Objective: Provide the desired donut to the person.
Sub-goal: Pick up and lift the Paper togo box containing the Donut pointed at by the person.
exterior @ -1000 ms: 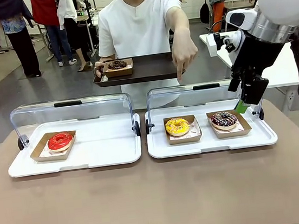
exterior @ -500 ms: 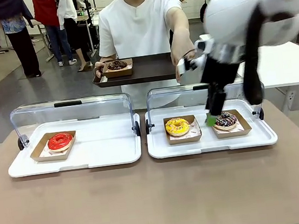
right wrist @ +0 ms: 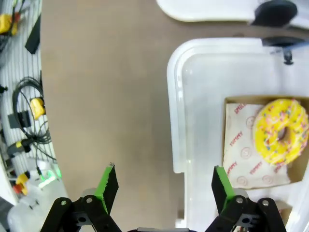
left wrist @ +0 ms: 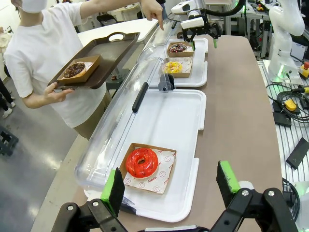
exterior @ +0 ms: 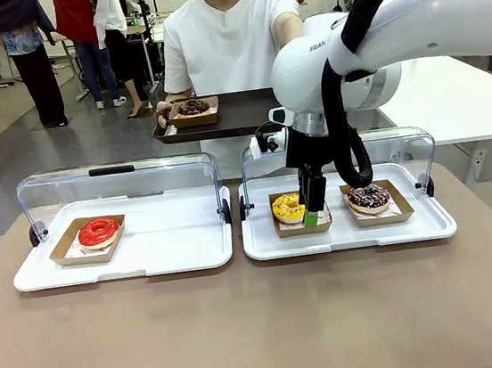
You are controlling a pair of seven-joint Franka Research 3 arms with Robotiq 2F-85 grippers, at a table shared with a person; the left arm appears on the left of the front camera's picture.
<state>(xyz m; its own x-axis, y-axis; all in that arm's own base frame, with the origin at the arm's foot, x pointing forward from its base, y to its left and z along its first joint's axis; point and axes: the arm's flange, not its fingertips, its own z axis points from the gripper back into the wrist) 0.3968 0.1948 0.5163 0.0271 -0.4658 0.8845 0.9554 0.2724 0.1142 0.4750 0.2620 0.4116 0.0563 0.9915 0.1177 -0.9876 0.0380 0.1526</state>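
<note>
The person (exterior: 226,34) in a white shirt stands across the table, holding a dark tray (exterior: 246,112) that carries a chocolate donut (exterior: 193,107) in a box. In the left wrist view the person's other hand (left wrist: 153,8) points down over the right-hand case. A yellow sprinkled donut (exterior: 287,207) and a dark sprinkled donut (exterior: 369,195) sit in that case. A red donut (exterior: 98,231) sits in the left case. My right gripper (exterior: 312,207) hangs open just above the yellow donut's (right wrist: 281,131) box, at its near right edge. My left gripper (left wrist: 170,181) is open off to the left of the red donut (left wrist: 142,162).
Two white trays (exterior: 148,263) (exterior: 431,224) with raised clear lids (exterior: 116,182) stand side by side at the far half of the brown table. Cables and gear (right wrist: 29,111) lie beyond the table's near edge. Bystanders stand far back left.
My right arm has swung left from beside the dark sprinkled donut to over the yellow one. It now hides the person's pointing hand in the front view.
</note>
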